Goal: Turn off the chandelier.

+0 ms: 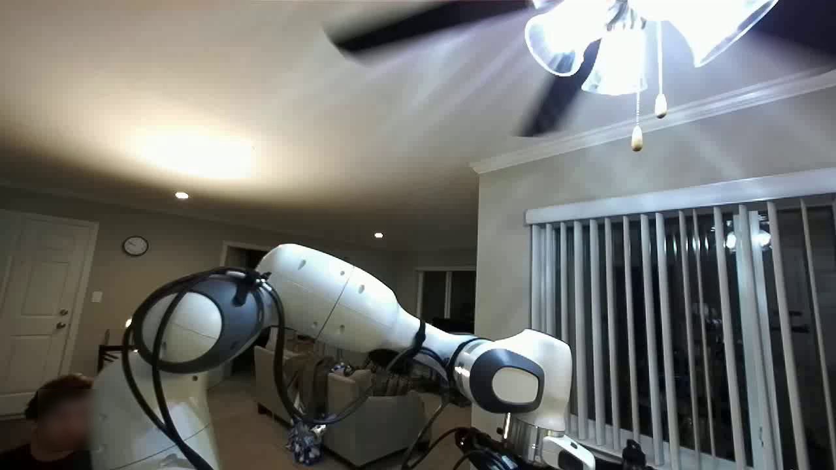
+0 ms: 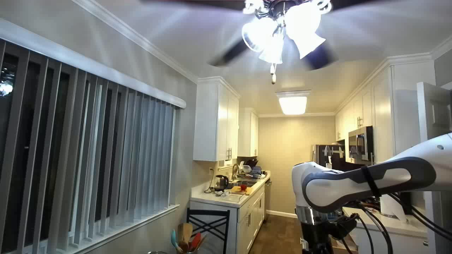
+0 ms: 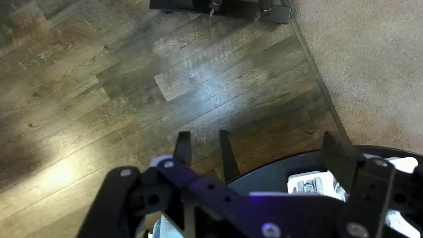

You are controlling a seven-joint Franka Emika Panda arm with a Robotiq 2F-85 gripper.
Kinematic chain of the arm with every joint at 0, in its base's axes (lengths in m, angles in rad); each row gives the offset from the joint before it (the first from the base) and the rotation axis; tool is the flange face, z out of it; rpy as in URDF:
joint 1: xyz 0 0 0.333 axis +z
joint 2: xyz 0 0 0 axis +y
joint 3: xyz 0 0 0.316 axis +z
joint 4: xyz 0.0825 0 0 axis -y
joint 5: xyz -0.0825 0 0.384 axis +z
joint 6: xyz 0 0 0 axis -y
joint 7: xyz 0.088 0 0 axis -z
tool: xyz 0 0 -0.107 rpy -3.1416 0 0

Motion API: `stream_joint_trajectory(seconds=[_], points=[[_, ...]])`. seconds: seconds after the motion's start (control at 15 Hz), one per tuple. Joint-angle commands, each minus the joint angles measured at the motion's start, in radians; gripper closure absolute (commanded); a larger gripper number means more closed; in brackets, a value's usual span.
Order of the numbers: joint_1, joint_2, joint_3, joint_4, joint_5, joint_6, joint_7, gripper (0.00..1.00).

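The chandelier is a ceiling fan light with several bright glass shades (image 1: 615, 62); it shows lit at the top of both exterior views (image 2: 272, 49). Its dark blades (image 1: 558, 98) are blurred. Two pull chains hang below it, ending in a higher wooden knob (image 1: 661, 106) and a lower wooden knob (image 1: 637, 138); the lower knob also shows in an exterior view (image 2: 273, 79). My gripper (image 3: 256, 136) is open in the wrist view, pointing down with nothing between its fingers. It is far below the knobs. Its fingertips are out of frame in both exterior views.
A round dark table (image 3: 261, 180) with white items (image 3: 314, 183) lies below the gripper. Vertical blinds (image 1: 643, 313) cover the window. A utensil holder's spoons (image 2: 185, 233), a black chair (image 2: 208, 212) and wall cabinets (image 2: 212, 120) are nearby. A person (image 1: 59, 421) is low beside the arm's base.
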Motion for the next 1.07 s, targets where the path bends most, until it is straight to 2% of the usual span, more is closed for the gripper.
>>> stream_joint_trajectory(seconds=[0.0,0.4,0.53,0.8,1.0], points=[[-0.004,0.0,0.004,0.002,0.001,-0.002,-0.001,0.0],[-0.004,-0.013,0.008,0.019,-0.006,-0.002,0.008,0.0],[-0.007,-0.071,0.013,0.04,-0.007,0.056,0.036,0.0],[-0.013,-0.157,0.001,0.184,0.019,0.032,0.06,0.0],[-0.017,-0.233,0.001,0.257,0.012,0.077,0.071,0.0]])
